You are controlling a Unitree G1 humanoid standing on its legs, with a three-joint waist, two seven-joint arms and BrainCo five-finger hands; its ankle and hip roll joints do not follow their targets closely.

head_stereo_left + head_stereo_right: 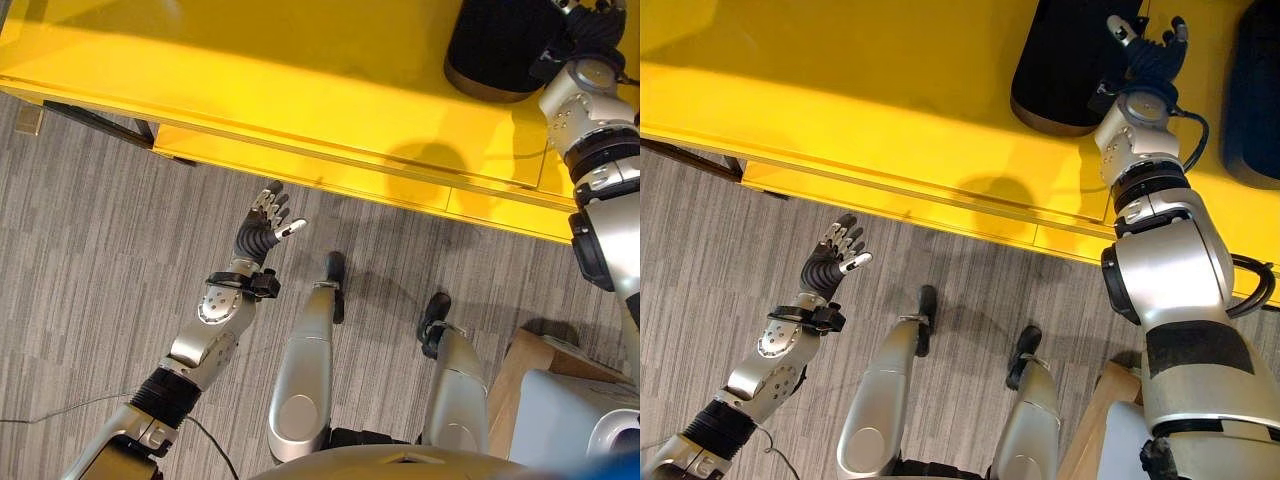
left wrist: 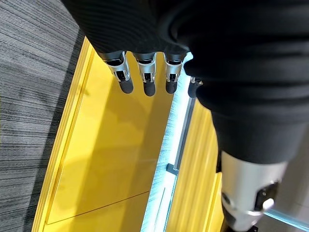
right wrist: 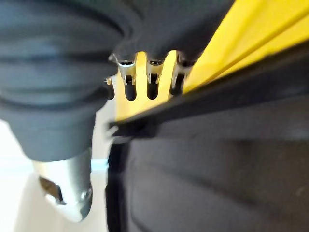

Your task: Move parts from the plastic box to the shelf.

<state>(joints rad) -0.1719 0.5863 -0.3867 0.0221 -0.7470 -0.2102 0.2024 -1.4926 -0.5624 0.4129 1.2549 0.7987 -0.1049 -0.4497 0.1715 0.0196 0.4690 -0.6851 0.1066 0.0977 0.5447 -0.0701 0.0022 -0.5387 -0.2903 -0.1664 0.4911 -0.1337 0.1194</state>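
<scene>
I saw the left arm stretched forward and low, its left hand raised with fingers straight and spread, holding nothing. The right arm reached up and forward, wrist bent; the right hand showed straight, relaxed fingers, empty.
</scene>
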